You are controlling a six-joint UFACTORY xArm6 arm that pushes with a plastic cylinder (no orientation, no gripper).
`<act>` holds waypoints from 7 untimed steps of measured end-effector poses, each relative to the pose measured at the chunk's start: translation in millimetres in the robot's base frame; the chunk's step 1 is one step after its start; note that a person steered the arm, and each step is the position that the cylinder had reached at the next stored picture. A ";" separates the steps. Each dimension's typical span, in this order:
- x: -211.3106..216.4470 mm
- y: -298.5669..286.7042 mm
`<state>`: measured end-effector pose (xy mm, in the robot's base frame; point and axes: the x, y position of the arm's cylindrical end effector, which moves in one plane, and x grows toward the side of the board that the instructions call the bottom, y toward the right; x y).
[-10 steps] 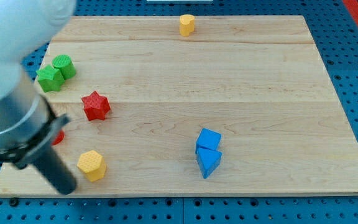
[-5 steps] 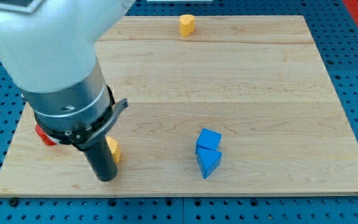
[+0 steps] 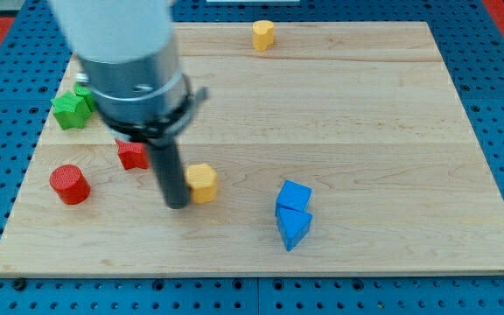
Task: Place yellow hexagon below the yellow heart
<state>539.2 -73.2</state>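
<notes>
The yellow hexagon (image 3: 203, 183) lies on the wooden board, left of centre in the lower half. My tip (image 3: 178, 205) stands against its left side, touching it. The yellow heart (image 3: 263, 35) sits at the view's top edge of the board, to the right of the hexagon and far above it. The arm's grey body covers the upper left of the board.
A blue cube (image 3: 295, 196) and a blue triangular block (image 3: 293, 227) touch each other to the right of the hexagon. A red cylinder (image 3: 69, 185), a red star (image 3: 131, 155) and a green star-shaped block (image 3: 70, 108) lie at the left, partly hidden by the arm.
My tip has moved right and upward, pushing the yellow hexagon from the lower left toward the board's centre. The arm now uncovers the red cylinder and the green block.
</notes>
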 end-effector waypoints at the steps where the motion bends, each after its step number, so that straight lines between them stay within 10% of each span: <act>1: 20.8 21.8; 5: -25.4 -32.9; 7: -66.5 30.8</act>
<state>472.7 -42.4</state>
